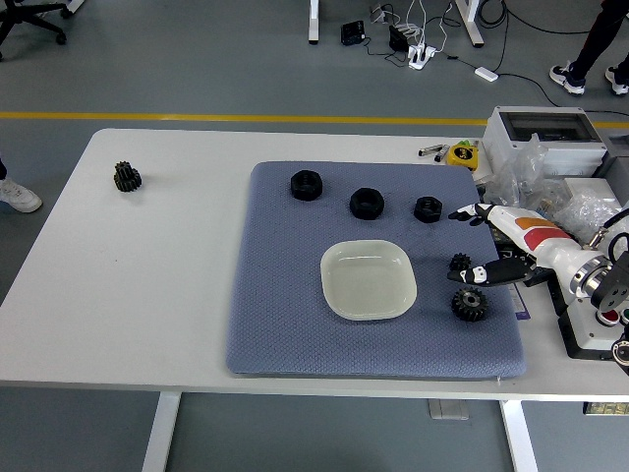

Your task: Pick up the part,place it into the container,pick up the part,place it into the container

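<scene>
On the blue-grey mat [285,295] lies a pale square dish [369,279], the container, with nothing in it. Behind it stand three black nut-like parts [307,185] [367,203] [428,209]. Two black gears sit right of the dish: a small gear [460,262] and a larger gear [470,303]. My right hand [474,244], white with black fingers [467,213], reaches in from the right. It hovers open just above the small gear and holds nothing. The left arm is out of view.
Another black gear [127,177] lies alone on the bare table at the far left. A grey box [543,138], plastic bags [550,192] and a yellow tape measure [462,154] crowd the back right corner. A person's legs [595,49] show at the top right.
</scene>
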`<state>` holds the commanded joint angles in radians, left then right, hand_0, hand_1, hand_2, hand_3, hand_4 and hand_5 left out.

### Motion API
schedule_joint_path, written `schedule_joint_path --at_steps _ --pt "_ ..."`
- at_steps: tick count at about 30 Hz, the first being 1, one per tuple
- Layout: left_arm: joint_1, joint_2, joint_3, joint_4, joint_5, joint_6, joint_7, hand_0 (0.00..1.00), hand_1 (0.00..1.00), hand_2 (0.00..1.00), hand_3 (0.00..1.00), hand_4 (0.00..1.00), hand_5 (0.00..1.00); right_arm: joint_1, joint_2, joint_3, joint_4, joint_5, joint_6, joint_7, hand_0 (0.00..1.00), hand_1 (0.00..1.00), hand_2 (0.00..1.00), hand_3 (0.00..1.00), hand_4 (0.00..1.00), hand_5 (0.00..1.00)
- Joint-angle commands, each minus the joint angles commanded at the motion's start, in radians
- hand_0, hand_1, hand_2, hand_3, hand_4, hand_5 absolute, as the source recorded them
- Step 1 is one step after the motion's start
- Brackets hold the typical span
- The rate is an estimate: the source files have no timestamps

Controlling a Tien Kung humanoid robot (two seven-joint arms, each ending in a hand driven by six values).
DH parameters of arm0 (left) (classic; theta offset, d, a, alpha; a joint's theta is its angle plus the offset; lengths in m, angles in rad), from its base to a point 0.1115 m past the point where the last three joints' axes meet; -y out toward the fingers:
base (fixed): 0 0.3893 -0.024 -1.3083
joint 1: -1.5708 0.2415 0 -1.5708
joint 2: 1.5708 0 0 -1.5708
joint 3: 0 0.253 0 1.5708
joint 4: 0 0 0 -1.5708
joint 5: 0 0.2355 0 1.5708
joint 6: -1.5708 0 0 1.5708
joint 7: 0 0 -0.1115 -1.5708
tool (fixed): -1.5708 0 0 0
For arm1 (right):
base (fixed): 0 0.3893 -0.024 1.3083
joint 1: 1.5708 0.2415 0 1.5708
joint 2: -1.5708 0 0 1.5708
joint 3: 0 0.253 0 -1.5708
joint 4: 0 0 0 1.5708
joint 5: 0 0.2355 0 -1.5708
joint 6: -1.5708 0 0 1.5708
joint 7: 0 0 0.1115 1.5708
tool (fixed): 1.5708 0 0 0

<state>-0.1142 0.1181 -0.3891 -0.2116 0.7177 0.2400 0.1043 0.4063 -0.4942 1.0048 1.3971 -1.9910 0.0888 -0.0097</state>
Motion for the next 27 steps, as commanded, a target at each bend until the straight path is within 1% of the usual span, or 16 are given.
schedule_joint_path --at_steps 2,5,6,8,11,12,23,24,27 --pt "0.000 0.000 0.000 0.000 0.001 0.000 0.000 0.651 0.648 0.619 0.555 0.593 0.500 0.000 0.001 -0.006 -0.006 -0.039 0.003 0.000 0.681 0.688 0.737 0.762 0.998 0.415" --pt "0.002 0.000 -0.001 0.000 0.002 0.000 0.001 0.651 0.648 0.619 0.555 0.593 0.500 -0.004 0.004 -0.022 -0.022 -0.168 0.014 0.005 0.681 0.688 0.737 0.762 0.998 0.415" --pt "0.002 0.000 -0.001 0.000 0.001 0.000 0.001 0.651 0.648 0.619 0.555 0.593 0.500 -0.005 0.005 -0.025 -0.025 -0.204 0.016 0.006 0.654 0.676 0.718 0.728 0.998 0.413" --pt "0.003 0.000 -0.002 0.000 0.003 0.000 0.001 0.651 0.648 0.619 0.555 0.593 0.500 -0.008 0.008 -0.030 -0.034 -0.232 0.023 0.008 0.654 0.676 0.718 0.728 0.998 0.413" --pt "0.004 0.000 -0.004 0.000 0.007 -0.001 0.002 0.651 0.648 0.619 0.555 0.593 0.500 -0.012 0.011 -0.036 -0.043 -0.232 0.027 0.010 0.654 0.676 0.718 0.728 0.998 0.413" --pt "0.005 0.000 -0.005 0.000 0.009 -0.001 0.003 0.651 0.649 0.618 0.554 0.593 0.499 -0.013 0.013 -0.038 -0.045 -0.230 0.028 0.010 0.618 0.663 0.706 0.694 0.998 0.404" --pt "0.006 0.001 -0.009 -0.001 0.017 -0.003 0.005 0.652 0.649 0.619 0.555 0.593 0.499 -0.012 0.023 -0.080 -0.057 -0.189 0.024 0.016 0.598 0.658 0.700 0.701 0.998 0.404" --pt "0.006 0.001 -0.008 -0.001 0.016 -0.003 0.004 0.653 0.649 0.618 0.555 0.593 0.499 -0.011 0.024 -0.082 -0.060 -0.188 0.023 0.016 0.553 0.631 0.683 0.672 0.998 0.393" --pt "0.005 0.001 -0.008 -0.001 0.013 -0.002 0.004 0.653 0.649 0.618 0.555 0.593 0.499 -0.003 0.025 -0.092 -0.075 -0.177 0.021 0.015 0.553 0.631 0.683 0.672 0.998 0.393"
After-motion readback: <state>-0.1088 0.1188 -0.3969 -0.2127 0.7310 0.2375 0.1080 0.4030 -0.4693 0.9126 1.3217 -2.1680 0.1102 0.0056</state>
